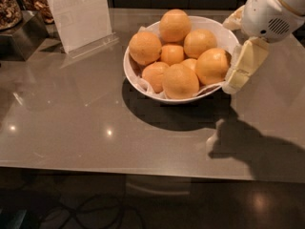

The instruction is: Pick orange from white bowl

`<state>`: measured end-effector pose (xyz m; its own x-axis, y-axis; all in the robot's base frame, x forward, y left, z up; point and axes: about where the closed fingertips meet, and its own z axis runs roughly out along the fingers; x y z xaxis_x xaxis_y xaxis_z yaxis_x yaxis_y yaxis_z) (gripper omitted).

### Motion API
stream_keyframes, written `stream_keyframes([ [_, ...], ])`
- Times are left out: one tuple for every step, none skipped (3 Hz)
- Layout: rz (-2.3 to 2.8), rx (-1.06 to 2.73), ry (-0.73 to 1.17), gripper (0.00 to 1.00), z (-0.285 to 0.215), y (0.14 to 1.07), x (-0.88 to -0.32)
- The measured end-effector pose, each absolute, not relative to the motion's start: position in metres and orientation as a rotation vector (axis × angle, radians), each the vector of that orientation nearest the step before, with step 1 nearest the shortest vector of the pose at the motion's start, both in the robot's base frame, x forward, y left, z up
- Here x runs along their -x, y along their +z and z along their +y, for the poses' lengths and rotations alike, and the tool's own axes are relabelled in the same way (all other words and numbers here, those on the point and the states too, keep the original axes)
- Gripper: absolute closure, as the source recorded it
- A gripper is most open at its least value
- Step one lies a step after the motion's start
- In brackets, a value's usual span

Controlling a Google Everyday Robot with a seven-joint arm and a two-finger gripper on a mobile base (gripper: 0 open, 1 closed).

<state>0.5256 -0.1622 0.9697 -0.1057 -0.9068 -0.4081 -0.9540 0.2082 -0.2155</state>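
Note:
The white bowl [143,82], lined with crinkled white paper, sits at the middle back of the table and holds several oranges. A large light-orange orange [212,66] lies at the bowl's right side. Smaller, deeper-orange fruits lie in the middle [171,54]. My gripper [237,44] hangs at the bowl's right rim, right beside that large orange. Its near cream finger [244,66] reaches down outside the rim, and the far finger [232,22] shows behind. The fingers stand apart and hold nothing.
A clear acrylic sign holder [78,15] stands at the back left. A dark container [21,32] with a jar of nuts sits at the far left. The glossy grey table [95,128] ends at a front edge, with cables on the floor below.

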Motion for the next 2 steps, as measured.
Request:
stream_keyframes([
  [2.060,1.655,0.217,0.00,-0.158,0.955,-0.542],
  [2.085,1.586,0.282,0.00,-0.154,0.940,-0.553],
])
